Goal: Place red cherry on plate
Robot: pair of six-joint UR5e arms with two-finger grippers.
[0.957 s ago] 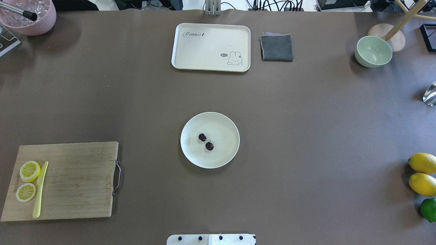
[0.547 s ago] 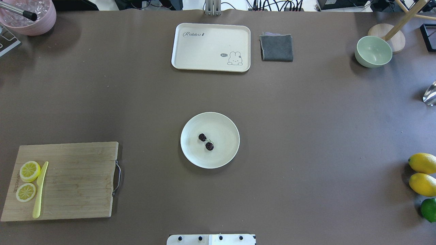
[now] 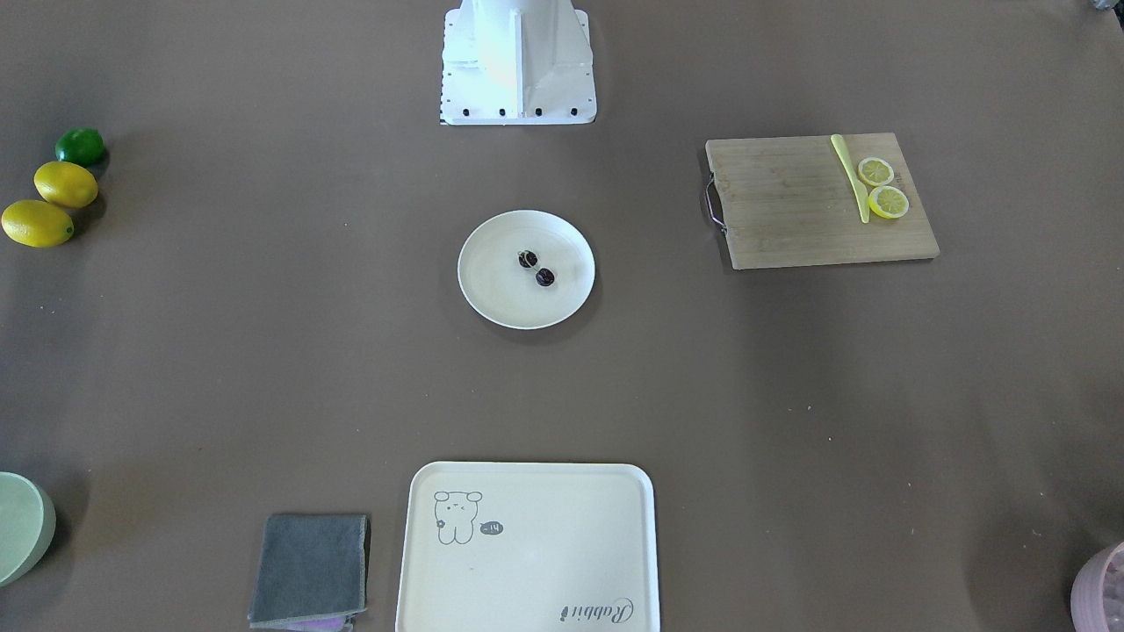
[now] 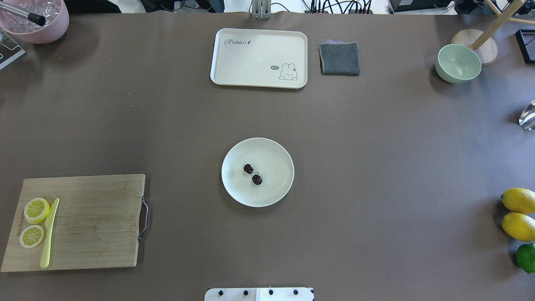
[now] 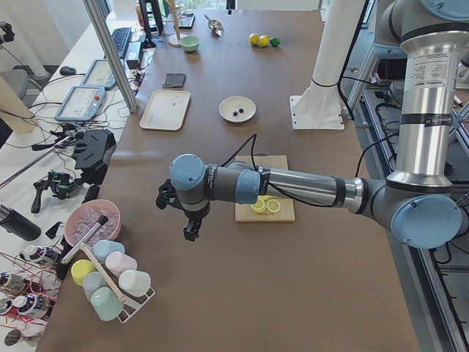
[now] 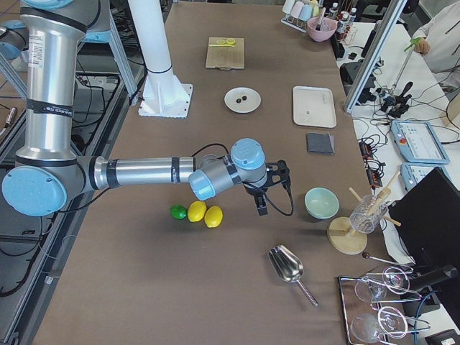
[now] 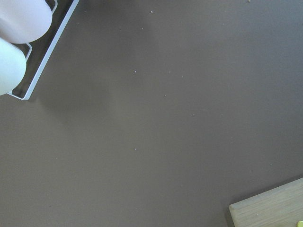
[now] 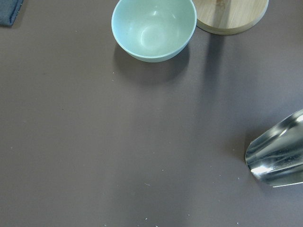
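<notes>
The red cherry (image 4: pixel 257 179) lies on the plate (image 4: pixel 276 159), well apart from the left hand (image 5: pixel 190 232) and the right hand (image 6: pixel 261 207) — whether they are open I cannot tell — so the task seems finished.

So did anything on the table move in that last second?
Nothing visibly changed in the overhead view. The red cherry lies in the same spot on the plate, and the cutting board, tray and lemons are all where they were.
</notes>
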